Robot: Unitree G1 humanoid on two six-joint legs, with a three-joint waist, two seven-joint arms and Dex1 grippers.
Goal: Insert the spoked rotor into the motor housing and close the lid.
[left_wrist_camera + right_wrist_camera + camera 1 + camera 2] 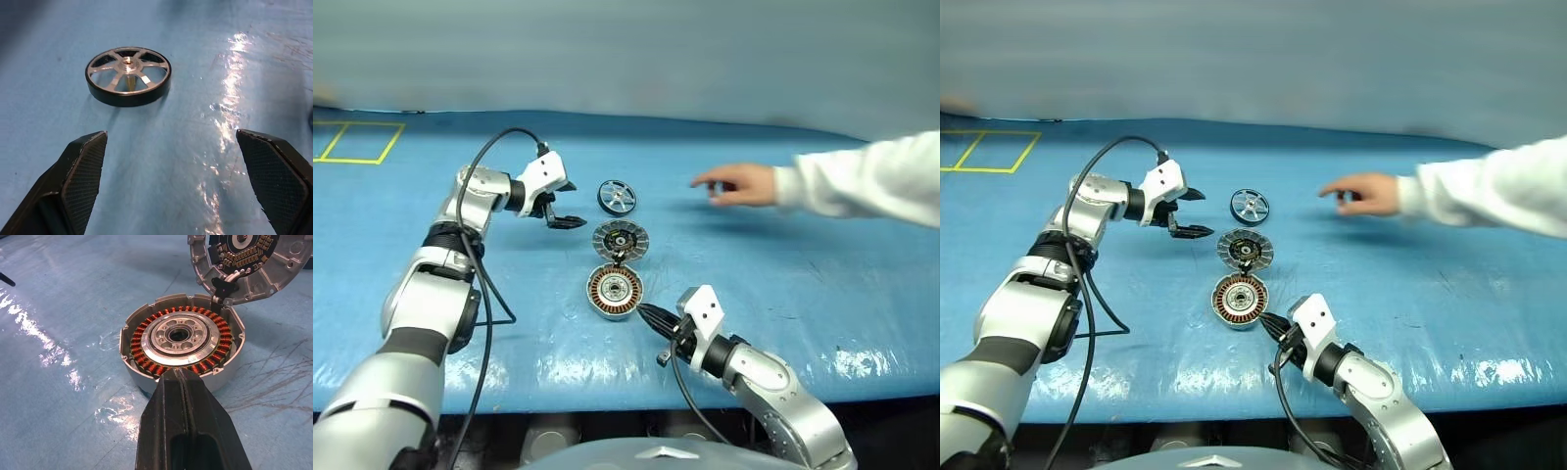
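Observation:
The spoked rotor (618, 196), a dark wheel with pale spokes, lies flat at the far end of a row of three parts on the blue table. My left gripper (570, 204) hovers just to its left, open and empty. In the left wrist view the rotor (128, 76) sits a short way beyond the spread fingers (83, 171). The motor housing (614, 291), with its copper winding ring, is nearest me. Its lid (621, 239) lies open behind it, joined to the housing by a wire. My right gripper (646, 313) is shut, with its tip at the near rim of the housing (182, 340).
A person's hand (734, 184) in a white sleeve (862, 181) reaches in from the right, over the table to the right of the rotor. Yellow tape squares (357, 142) mark the far left. The table's front edge (607, 392) runs below the housing.

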